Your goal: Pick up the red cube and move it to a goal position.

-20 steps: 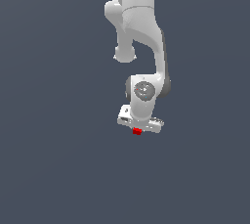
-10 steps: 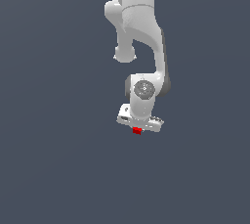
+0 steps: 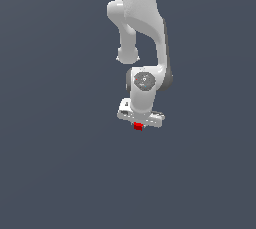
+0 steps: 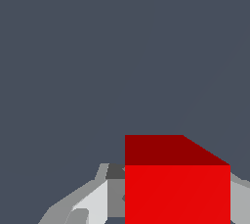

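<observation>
My arm has risen a little since a second ago: I am still hanging from the exterior view's top edge, wrist pointing down. My gripper (image 3: 138, 124) is pinching the red cube (image 3: 138, 126) between its fingers (image 4: 100, 202). From the wrist, the red cube (image 4: 177, 184) is blocking most of both fingers, and the frame's edge is cutting it off.

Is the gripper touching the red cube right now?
Touching. The wrist view shows the red cube filling the space between the gripper fingers, one finger flush against its side.
</observation>
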